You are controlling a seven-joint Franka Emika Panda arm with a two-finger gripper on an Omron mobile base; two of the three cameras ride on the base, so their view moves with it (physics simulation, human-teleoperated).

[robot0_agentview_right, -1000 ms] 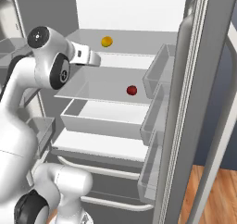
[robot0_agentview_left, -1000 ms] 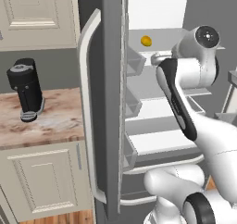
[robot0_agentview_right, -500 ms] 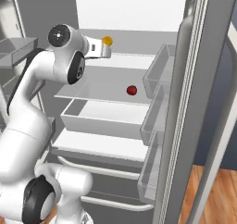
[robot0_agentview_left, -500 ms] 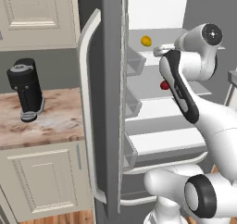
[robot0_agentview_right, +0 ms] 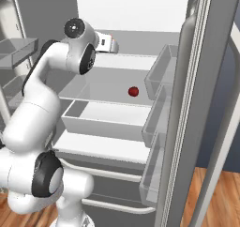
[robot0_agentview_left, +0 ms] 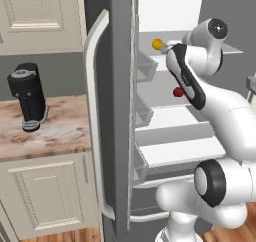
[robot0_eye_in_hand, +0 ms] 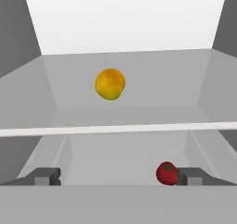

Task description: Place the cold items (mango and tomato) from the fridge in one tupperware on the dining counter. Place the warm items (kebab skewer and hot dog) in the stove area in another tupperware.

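The fridge (robot0_agentview_left: 115,116) stands open with its white shelves showing. The yellow-orange mango (robot0_eye_in_hand: 110,84) rests on the upper shelf, straight ahead of my gripper (robot0_eye_in_hand: 119,177) and a short way beyond it. My gripper is open with nothing between its fingertips (robot0_eye_in_hand: 46,176). On the shelf below sits the small red tomato (robot0_eye_in_hand: 166,173), to the right of the mango. From the left base the mango (robot0_agentview_left: 157,44) lies just left of the gripper (robot0_agentview_left: 167,46), and the tomato (robot0_agentview_left: 178,92) is under my forearm. From the right base the gripper (robot0_agentview_right: 114,46) reaches over the upper shelf, above the tomato (robot0_agentview_right: 133,91).
The fridge door with its pale curved handle (robot0_agentview_left: 92,111) stands close on the left, its bins facing inward. The right door (robot0_agentview_right: 197,104) also carries bins. A black appliance (robot0_agentview_left: 27,96) stands on a marbled top over cream cabinets. A white drawer (robot0_agentview_right: 101,120) sits under the tomato's shelf.
My arm has stretched forward and up, carrying the open gripper into the fridge at the height of the upper shelf, closer to the mango. The mango and tomato have not moved.
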